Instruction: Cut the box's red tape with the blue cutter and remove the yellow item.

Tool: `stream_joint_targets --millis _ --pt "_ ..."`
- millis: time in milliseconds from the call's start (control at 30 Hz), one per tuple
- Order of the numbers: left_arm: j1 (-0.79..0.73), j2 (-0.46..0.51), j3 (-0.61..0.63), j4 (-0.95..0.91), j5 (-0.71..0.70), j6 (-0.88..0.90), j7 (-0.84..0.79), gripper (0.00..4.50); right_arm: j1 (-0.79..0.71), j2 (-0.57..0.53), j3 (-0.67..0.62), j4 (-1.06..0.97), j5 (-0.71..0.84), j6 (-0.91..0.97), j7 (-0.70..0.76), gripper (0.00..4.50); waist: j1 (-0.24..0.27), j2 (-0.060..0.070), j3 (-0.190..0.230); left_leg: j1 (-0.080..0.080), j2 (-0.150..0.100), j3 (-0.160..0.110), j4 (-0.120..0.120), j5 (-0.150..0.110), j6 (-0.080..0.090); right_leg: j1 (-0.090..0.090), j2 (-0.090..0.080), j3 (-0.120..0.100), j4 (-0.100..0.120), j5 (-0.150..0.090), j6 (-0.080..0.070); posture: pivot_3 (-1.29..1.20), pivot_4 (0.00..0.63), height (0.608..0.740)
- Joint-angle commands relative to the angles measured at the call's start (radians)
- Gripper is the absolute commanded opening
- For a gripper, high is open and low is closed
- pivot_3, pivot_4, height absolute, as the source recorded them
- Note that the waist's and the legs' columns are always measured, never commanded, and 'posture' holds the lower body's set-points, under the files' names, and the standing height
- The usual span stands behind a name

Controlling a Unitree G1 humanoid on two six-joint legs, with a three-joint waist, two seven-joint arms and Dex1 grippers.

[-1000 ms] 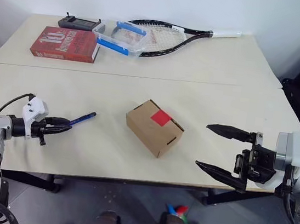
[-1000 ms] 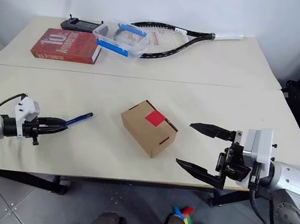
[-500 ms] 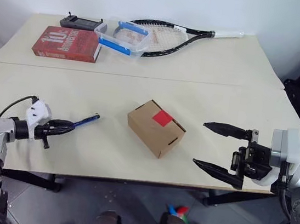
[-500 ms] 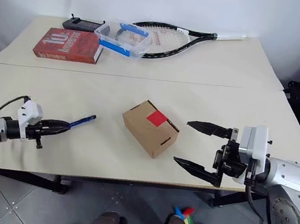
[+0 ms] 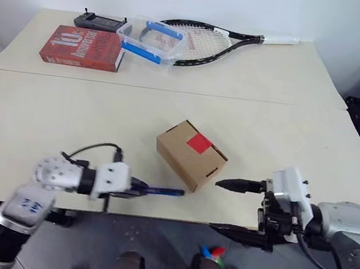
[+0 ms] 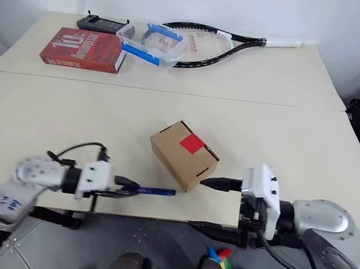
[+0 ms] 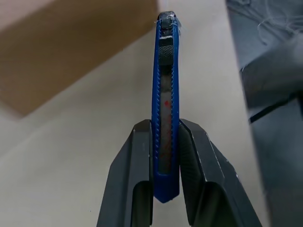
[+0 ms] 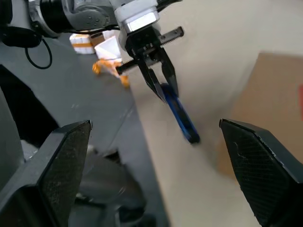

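The brown cardboard box (image 5: 190,154) sits mid-table with its flaps closed and the red tape (image 5: 199,144) on its top face. My left gripper (image 5: 135,185) is shut on the blue cutter (image 5: 161,190), which lies low over the table, its tip close to the box's near lower edge. In the left wrist view the cutter (image 7: 164,109) is clamped between both fingers (image 7: 137,156), with the box (image 7: 71,42) just beyond. My right gripper (image 5: 214,205) stands open beside the box's right corner, one finger over the table's front edge and one below it. The yellow item is hidden.
On the far table lie a red book (image 5: 82,47), a clear tub with blue handles (image 5: 147,41), a tennis racket (image 5: 205,42) and a black device (image 5: 98,21). The table's front edge (image 5: 222,218) runs right under both grippers.
My left gripper has swung right with the cutter, from the table's left side to just before the box. The right gripper has sunk and drawn left toward the box's corner.
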Motion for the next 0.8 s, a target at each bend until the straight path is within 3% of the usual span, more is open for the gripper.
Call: stream_joint_targets --millis 33,400,433,800 --pt "-0.039 -0.023 -0.080 -0.078 0.074 0.061 0.050 0.41 -0.026 -0.003 0.046 -0.017 -0.036 0.029 -0.033 3.91 0.001 0.000 0.000 0.000 0.000 0.000 0.000 0.000 0.000 0.000 0.000 0.000 0.000 0.000 0.000 0.00 0.150 0.740" --pt "-0.103 -0.036 -0.220 -0.134 0.211 0.228 0.090 0.41 -0.078 0.035 0.186 0.000 -0.151 0.194 -0.221 0.18 0.005 0.000 0.000 -0.001 0.000 0.000 0.000 0.000 0.001 0.000 0.000 0.000 -0.002 0.000 0.000 0.00 0.150 0.740" --pt "-0.104 -0.043 -0.224 -0.141 0.208 0.253 0.092 0.41 -0.087 0.045 0.199 0.009 -0.163 0.200 -0.232 0.03 0.004 0.000 0.000 -0.001 0.000 0.000 0.000 0.000 0.001 0.000 0.000 0.000 -0.002 0.000 0.000 0.00 0.150 0.740" --pt "-0.105 -0.041 -0.250 -0.179 0.209 0.352 0.111 0.41 -0.179 0.113 0.321 0.119 -0.269 0.218 -0.231 0.03 0.004 0.000 0.000 -0.001 0.000 0.000 0.001 -0.001 0.002 0.000 0.000 0.000 -0.002 0.000 0.000 0.00 0.150 0.740"
